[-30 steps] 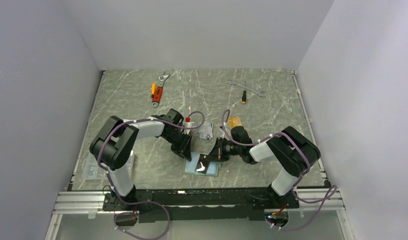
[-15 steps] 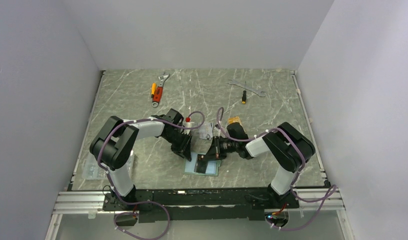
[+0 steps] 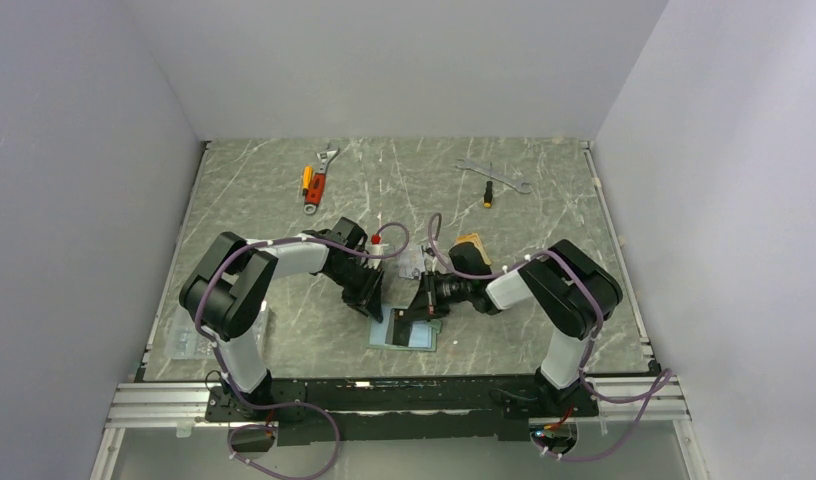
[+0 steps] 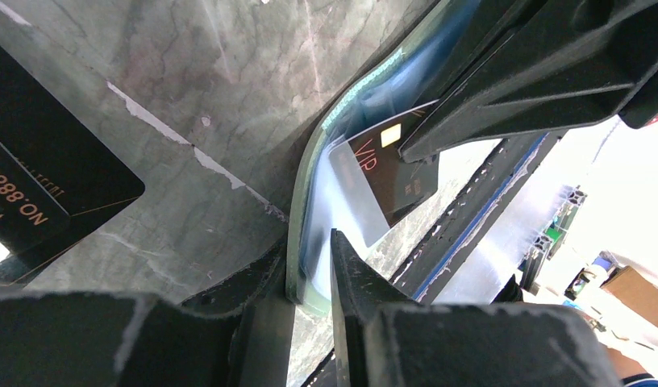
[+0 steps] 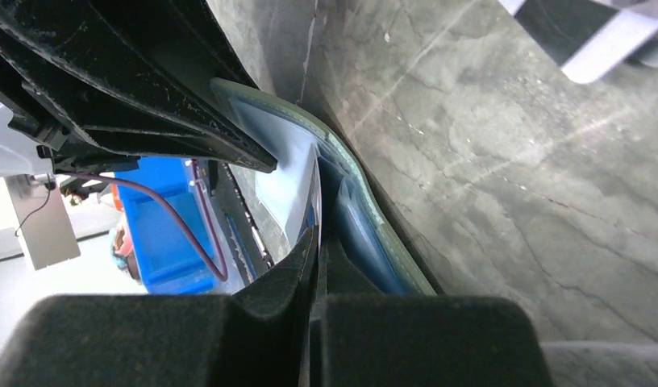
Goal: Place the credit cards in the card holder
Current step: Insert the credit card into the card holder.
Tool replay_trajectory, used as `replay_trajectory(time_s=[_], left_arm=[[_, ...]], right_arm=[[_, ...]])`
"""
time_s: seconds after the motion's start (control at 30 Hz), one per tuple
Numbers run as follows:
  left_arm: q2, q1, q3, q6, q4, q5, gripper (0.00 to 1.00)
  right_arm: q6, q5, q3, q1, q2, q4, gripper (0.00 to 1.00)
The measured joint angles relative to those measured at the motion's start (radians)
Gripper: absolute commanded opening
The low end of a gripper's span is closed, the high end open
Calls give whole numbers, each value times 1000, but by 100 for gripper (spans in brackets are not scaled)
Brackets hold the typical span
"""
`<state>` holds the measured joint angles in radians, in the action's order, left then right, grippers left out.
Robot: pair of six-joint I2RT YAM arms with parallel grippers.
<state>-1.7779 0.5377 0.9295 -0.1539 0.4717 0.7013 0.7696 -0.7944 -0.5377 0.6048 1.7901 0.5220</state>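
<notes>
The sage-green card holder [image 3: 416, 338] lies open near the front middle, its pale blue-green inside up. My left gripper [image 3: 372, 300] is shut on its left edge, which shows as the green flap [image 4: 303, 242] between my left gripper's [image 4: 311, 256] fingers. My right gripper [image 3: 417, 307] is shut on a black credit card [image 3: 401, 324] and holds it over the open holder. The card's "VIP" face [image 4: 388, 173] shows against the holder's inside. In the right wrist view the right gripper [image 5: 318, 239] pinches the card edge-on over the holder [image 5: 366, 218].
A black card [image 4: 43, 185] lies on the table left of the holder. A silver-grey card [image 3: 414, 262] and an orange-gold card [image 3: 469, 242] lie behind the grippers. An orange-handled wrench [image 3: 317, 178], a steel wrench [image 3: 494, 177] and a screwdriver [image 3: 488, 193] lie at the back.
My right gripper has moved slightly left with the black card, still over the holder's open inside. The left arm has not moved.
</notes>
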Motion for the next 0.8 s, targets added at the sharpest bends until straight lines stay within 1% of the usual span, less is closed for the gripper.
replay_trajectory(time_s=[0.2, 0.23, 0.3, 0.37, 0.4, 0.53, 0.6, 0.67, 0.7, 0.8], left_arm=[[0, 0, 0, -1, 0, 0, 27], [0, 0, 0, -1, 0, 0, 27], [0, 0, 0, -1, 1, 0, 26], [0, -2, 0, -1, 3, 1, 25], [0, -2, 0, -1, 3, 1, 25], [0, -8, 0, -2, 3, 5, 27], [0, -11, 0, -2, 2, 8, 21], [0, -13, 0, -2, 1, 8, 5], [0, -14, 0, -5, 1, 9, 0], [0, -17, -2, -8, -3, 12, 0]], right_arm=[[-3, 34, -37, 27, 2, -51, 0], [-3, 42, -42, 33, 2, -58, 2], [-3, 62, -52, 45, -1, -76, 13], [-3, 90, -56, 56, -13, -96, 28], [0, 105, -56, 61, -24, -107, 34], [-5, 167, -56, 83, -83, -137, 50], [-7, 192, -56, 89, -102, -147, 56], [-6, 195, -56, 91, -112, -148, 63], [-5, 200, -56, 92, -117, -151, 66], [-8, 223, -57, 94, -142, -169, 68]])
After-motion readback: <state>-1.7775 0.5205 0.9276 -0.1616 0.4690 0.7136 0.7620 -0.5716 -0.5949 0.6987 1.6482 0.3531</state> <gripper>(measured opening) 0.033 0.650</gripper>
